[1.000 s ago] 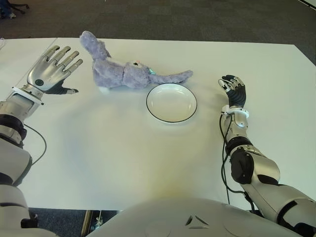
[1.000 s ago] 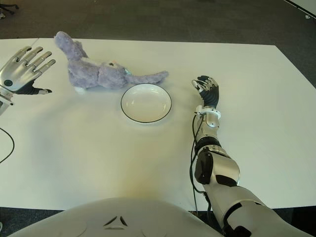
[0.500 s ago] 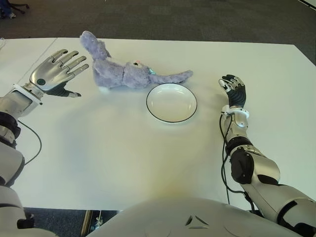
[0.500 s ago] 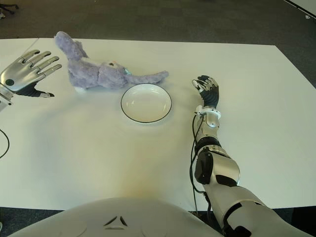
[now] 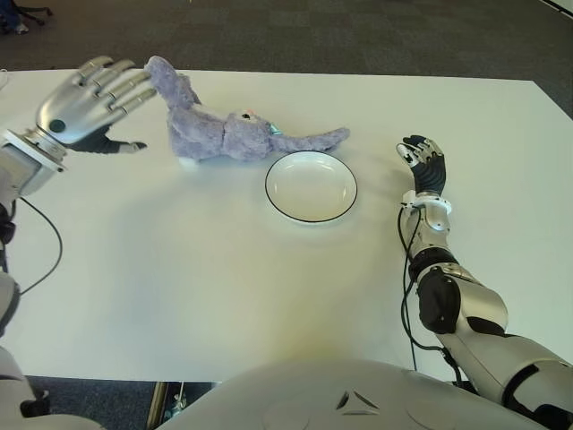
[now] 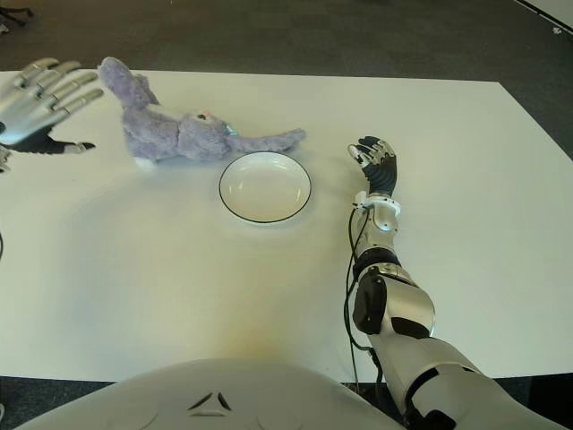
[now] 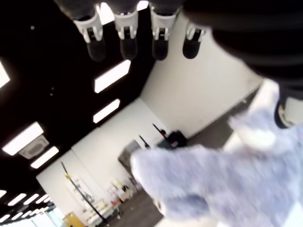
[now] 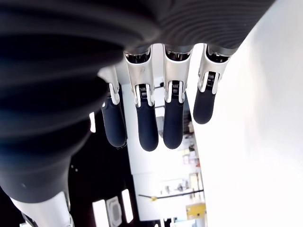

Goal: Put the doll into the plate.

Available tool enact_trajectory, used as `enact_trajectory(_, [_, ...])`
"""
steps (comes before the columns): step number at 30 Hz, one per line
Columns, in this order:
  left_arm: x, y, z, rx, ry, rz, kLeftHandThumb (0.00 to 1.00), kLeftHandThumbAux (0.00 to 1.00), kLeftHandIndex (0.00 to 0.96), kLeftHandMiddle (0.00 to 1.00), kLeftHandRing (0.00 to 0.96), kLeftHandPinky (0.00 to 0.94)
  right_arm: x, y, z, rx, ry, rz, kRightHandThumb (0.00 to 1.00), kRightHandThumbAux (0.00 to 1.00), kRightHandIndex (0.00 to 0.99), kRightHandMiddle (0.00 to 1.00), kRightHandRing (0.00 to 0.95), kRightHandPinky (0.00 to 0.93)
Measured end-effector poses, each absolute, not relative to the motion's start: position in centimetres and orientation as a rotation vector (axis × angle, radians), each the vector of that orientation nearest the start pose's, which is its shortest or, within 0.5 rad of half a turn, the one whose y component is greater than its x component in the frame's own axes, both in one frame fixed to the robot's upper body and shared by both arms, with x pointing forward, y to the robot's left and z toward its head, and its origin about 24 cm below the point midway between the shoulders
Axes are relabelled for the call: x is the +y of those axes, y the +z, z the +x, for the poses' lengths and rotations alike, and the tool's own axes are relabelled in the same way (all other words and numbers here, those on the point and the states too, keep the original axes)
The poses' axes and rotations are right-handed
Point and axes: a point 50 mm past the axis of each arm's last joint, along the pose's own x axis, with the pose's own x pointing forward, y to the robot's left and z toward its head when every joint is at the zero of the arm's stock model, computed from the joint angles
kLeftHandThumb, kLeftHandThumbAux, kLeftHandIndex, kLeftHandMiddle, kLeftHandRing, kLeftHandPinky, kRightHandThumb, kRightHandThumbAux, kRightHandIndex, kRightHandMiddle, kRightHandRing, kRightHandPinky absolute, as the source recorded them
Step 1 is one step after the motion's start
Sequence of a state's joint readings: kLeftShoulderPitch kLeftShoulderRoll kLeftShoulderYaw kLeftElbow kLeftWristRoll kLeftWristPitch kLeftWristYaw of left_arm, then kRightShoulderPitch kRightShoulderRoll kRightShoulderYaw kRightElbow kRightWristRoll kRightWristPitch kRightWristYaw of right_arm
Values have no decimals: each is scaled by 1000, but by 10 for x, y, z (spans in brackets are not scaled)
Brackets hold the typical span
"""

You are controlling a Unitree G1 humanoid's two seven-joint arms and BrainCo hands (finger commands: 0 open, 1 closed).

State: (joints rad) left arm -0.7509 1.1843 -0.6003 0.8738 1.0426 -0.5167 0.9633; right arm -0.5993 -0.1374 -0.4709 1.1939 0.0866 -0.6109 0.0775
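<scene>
Doll (image 5: 224, 133) unmoved; left robot hand (image 5: 85, 103) closer.

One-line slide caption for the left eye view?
Open left hand reaches toward the doll lying on the table beside the empty plate; right hand idle right of it.

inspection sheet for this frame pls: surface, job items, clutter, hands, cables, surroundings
Surface: white table, bare in front.
Job's things: purple plush doll lying on its side behind the white black-rimmed plate; plate empty.
Clutter: nothing seen.
Hands: left hand open, raised at the doll's upper end, not grasping; right hand right of the plate, holding nothing.
Cables: black cable along the right forearm.
Surroundings: dark carpet floor.
</scene>
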Motion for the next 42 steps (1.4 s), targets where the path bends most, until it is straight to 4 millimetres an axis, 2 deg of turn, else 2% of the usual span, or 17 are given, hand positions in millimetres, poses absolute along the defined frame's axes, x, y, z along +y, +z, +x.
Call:
enact_trajectory(4, [343,206,301,-771,167,1980,246,232,0,0,0,0,-224,10,323,-40,-287,171,72,769,324,332,309,245])
enact_trajectory(8, [343,215,298,-776,220,1929,253,192,0,0,0,0,-225,10,323,-40,-293,173,78,770,323,333,313,251])
enact_trajectory(15, [339,218,297,-786,232,1898,236,181,0,0,0,0,-225,10,323,-40,-293,174,80,767,323,334,313,245])
enact_trajectory(16, [339,218,297,-788,231,1895,197,190,0,0,0,0,-225,10,323,-40,-293,174,92,776,328,339,322,264])
enact_trajectory(20, [333,220,299,-795,213,1890,147,209,0,0,0,0,-225,10,323,-40,-295,175,100,784,331,340,325,267])
enact_trajectory(26, [323,221,302,-806,187,1877,114,217,0,0,0,0,-225,10,323,-40,-296,176,100,787,323,339,326,276])
enact_trajectory(29, [319,218,304,-804,175,1862,136,210,0,0,0,0,-225,10,323,-40,-296,176,97,790,317,337,324,268])
enact_trajectory(31, [315,213,306,-807,163,1839,199,222,0,0,0,0,-225,10,323,-40,-296,176,91,787,317,337,330,293])
enact_trajectory(33, [309,206,309,-805,123,1812,219,228,0,0,0,0,-225,10,323,-40,-297,176,90,788,318,337,332,299])
enact_trajectory(35, [301,198,312,-802,65,1782,223,229,0,0,0,0,-225,10,323,-40,-297,176,90,788,318,337,333,300])
enact_trajectory(37, [292,189,314,-796,3,1748,308,231,0,0,0,0,-225,10,323,-40,-297,176,95,795,328,340,338,295])
enact_trajectory(42, [273,170,318,-740,-173,1674,365,231,0,0,0,0,-225,10,323,-41,-295,176,108,799,339,345,344,286])
